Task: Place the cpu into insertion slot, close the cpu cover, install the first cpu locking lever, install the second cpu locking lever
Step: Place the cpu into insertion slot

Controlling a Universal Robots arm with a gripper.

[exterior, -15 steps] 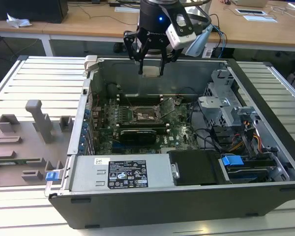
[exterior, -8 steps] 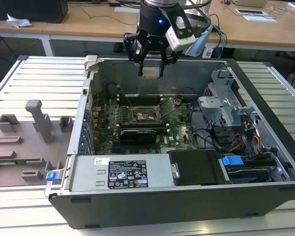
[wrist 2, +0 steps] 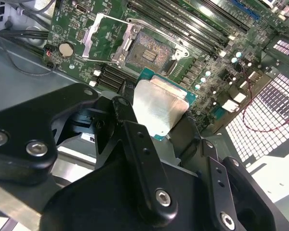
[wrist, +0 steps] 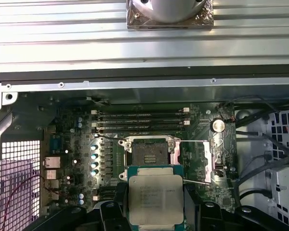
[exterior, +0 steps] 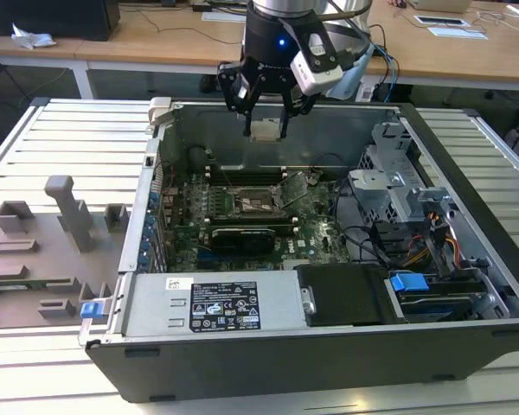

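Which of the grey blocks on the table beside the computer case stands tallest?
The T-shaped post near the middle of the group. It rises well above the squat blocks around it.

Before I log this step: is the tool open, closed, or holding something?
Tool: closed on the cpu, not yet in the insertion slot.
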